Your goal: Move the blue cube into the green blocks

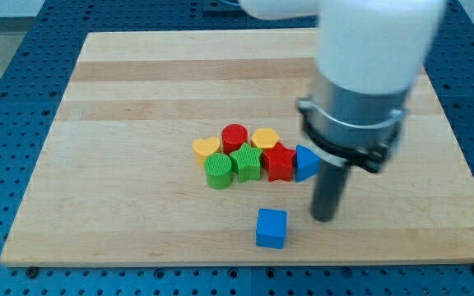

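We start at the view's left, where the pale wooden counter lies on a blue pegboard that frames it on all sides. The left stretch of the counter carries nothing.

Moving right, we reach a tight cluster near the middle. First comes the yellow heart, and just below it and to the right sits the green cylinder, touching or nearly touching it. Next over, the red cylinder stands in the back row, with the green star in front of it, pressed up beside the green cylinder. Then the yellow hexagon in the back row, and the red star in front of it, snug against the green star. The blue triangle closes the row on the right, touching the red star.

Below that row, apart from it, the blue cube sits alone near the counter's bottom edge, under the red star and well short of the two green blocks up and to its left.

Further right, our arm comes down from the top, white above, grey collar below, hiding part of the counter. We carry no jawed tool, just the dark rod, so there is nothing to spread or pinch. My tip is down at the counter just right of the blue cube, a small gap between them, and below the blue triangle.
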Tool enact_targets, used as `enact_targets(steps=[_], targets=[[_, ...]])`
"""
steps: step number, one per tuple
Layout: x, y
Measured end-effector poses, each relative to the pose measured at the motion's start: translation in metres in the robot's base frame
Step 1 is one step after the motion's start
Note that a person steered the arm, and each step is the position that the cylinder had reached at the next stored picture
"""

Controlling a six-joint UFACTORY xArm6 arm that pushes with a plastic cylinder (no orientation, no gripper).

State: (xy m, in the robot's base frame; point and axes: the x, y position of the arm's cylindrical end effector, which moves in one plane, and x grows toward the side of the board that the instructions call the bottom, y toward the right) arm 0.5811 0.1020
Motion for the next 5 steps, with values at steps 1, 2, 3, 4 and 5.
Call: enact_targets(steps=[1, 2, 3, 4, 5], targets=[[0.037, -0.001], [0.037, -0.01], [0.037, -0.045], [0.037, -0.085], [0.025, -0.115]])
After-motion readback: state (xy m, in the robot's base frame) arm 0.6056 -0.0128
